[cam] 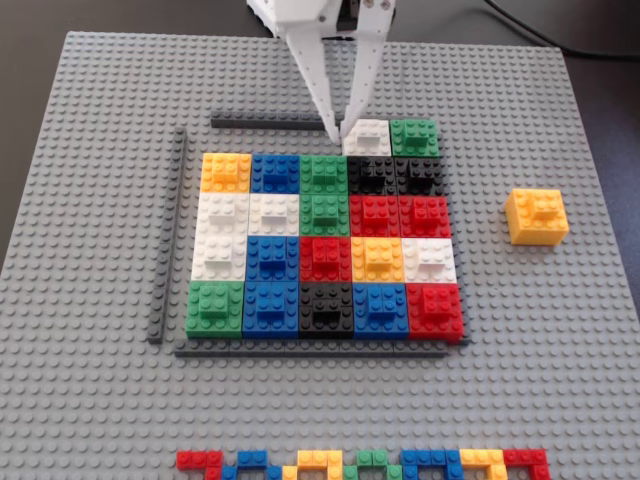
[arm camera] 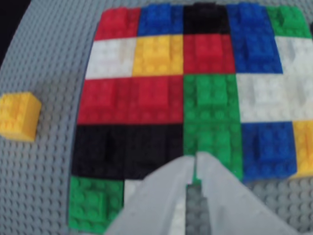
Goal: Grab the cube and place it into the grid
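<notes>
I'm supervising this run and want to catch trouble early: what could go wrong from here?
1. The gripper sits low at the far edge of the grid, fingers nearly shut, beside a white block; swinging away without lifting could knock it or its green neighbour.
2. The cube lies apart on the baseplate, right of the grid in the fixed view, so the nearly shut fingers must open before reaching it.

Light grey studded baseplate (cam: 90,400), the grid (cam: 325,245) at its centre edged by dark grey strips (cam: 170,235), the cube (cam: 537,215) to the right, multicoloured zigzag strip (cam: 365,464) along the near edge
</notes>
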Available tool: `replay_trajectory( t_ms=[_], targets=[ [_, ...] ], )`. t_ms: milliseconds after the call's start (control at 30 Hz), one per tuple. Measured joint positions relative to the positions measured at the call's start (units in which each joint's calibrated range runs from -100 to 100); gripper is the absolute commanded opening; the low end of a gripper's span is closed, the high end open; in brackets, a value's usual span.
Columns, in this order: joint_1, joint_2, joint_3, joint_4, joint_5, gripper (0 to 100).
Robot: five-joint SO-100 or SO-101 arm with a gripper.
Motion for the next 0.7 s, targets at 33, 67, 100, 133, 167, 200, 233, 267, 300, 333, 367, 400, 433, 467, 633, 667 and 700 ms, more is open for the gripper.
replay_trajectory(
  t_ms=[33,67,100,133,167,200,233,267,300,333,367,400,433,467,633,667,700],
  targets=[
    [-0.4,0.2,-1.0,0.8,-0.1,0],
    [-0.8,0.5,-2.2,1.6,-0.2,0],
    [-1.3,1.1,-3.8,2.4,-0.1,0],
    [-1.7,1.8,-5.6,3.3,-0.1,0],
    [-1.9,2.5,-7.5,4.0,0.0,0],
    [-2.0,3.2,-9.5,4.7,0.0,0],
    [-2.2,4.0,-11.5,5.3,0.0,0],
    [-2.5,4.8,-13.7,5.9,0.0,0],
    [-3.1,5.6,-15.6,6.6,0.0,0],
    [-3.7,6.6,-18.0,7.4,0.1,0],
    [-4.6,7.5,-20.3,8.2,0.2,0],
    [-5.3,8.7,-22.7,9.0,0.3,0],
    [-5.9,10.0,-25.1,9.8,0.4,0],
    [-6.6,11.7,-27.6,10.7,0.4,0],
    [-10.3,20.7,-39.1,15.1,-1.3,0],
    [-11.4,22.5,-41.2,15.9,-1.9,0],
    [-12.2,24.3,-43.2,16.6,-2.7,0]
  ],
)
